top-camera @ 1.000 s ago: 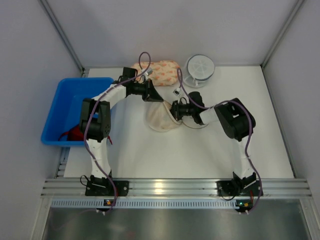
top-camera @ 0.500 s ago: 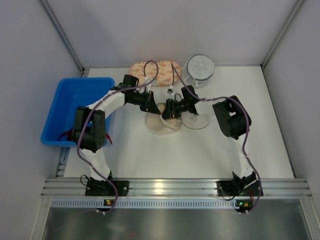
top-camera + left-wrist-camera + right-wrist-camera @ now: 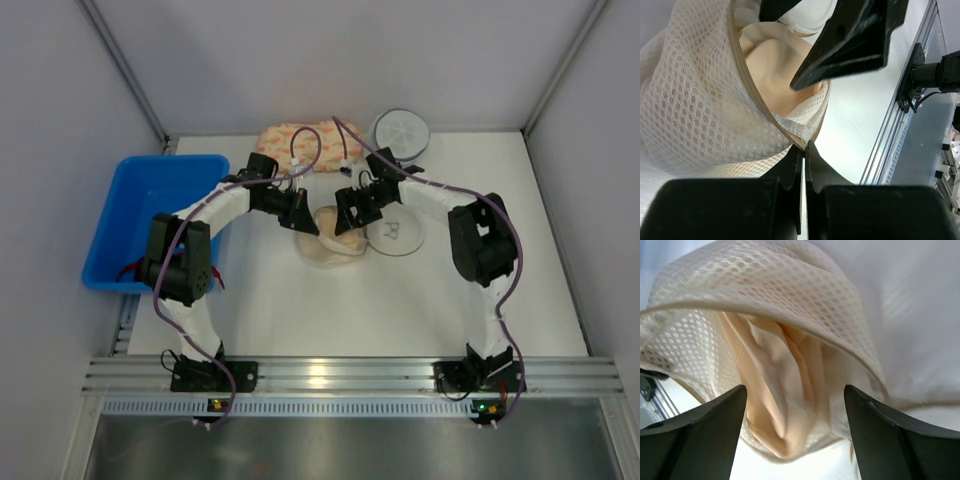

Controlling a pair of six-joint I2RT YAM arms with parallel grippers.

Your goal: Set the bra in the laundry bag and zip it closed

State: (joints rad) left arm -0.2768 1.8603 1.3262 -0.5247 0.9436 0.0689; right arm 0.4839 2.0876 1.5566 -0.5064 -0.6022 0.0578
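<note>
1. While the tabletop [image 3: 300, 310] carries it, the laundry bag [image 3: 695, 110] lies open, its zipper rim pinched by the clenched left gripper [image 3: 804, 150].
2. Inside the mesh sits the bra [image 3: 775, 65].
3. Released and empty, the right gripper [image 3: 795, 390] should probably fold the free half over without snagging fabric.

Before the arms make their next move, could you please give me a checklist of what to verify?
1. Bra inside the laundry bag: ok, it lies in the mesh dome.
2. Right gripper clear of the bra: ok, jaws open, nothing clamped.
3. Left gripper holding the bag: ok, shut on the zip edge.
4. Second dome folded over: not ok, it lies flat on the table.
5. Zip closed: not ok, the edge gapes.
6. Zip pull located: cannot tell.
</note>
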